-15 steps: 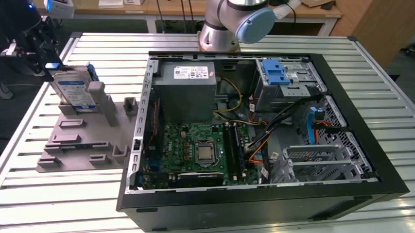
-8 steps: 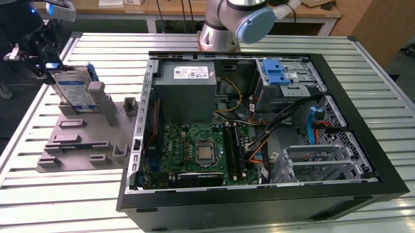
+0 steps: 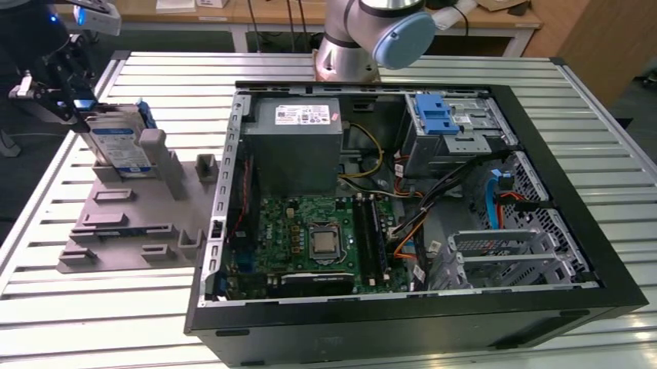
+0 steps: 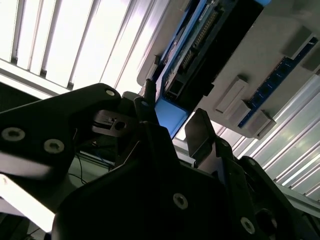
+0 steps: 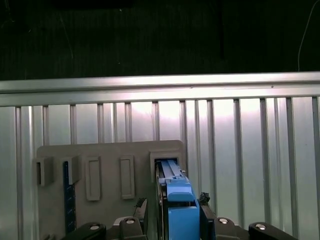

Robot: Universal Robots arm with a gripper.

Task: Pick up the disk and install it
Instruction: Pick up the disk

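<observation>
The disk (image 3: 115, 143) stands on edge in a slot of the grey holder plate (image 3: 123, 223), at the exterior view's left. Its silver face carries a blue-and-white label and a blue frame runs along its edge. My gripper (image 3: 80, 104) hangs over the disk's far top corner. In the first wrist view the disk's blue edge (image 5: 176, 202) lies between my two fingers (image 5: 141, 207), and a gap shows on one side. The second wrist view has the blue frame (image 4: 169, 116) inside my gripper (image 4: 175, 122). The gripper looks open around the disk.
An open computer case (image 3: 575, 231) lies on the slatted metal table (image 3: 61, 323), to the right of the holder. Inside it are a grey power-supply box (image 3: 298, 142), a motherboard (image 3: 318, 238) and a drive bay with a blue latch (image 3: 439, 115). The arm's base (image 3: 344, 54) stands behind the case.
</observation>
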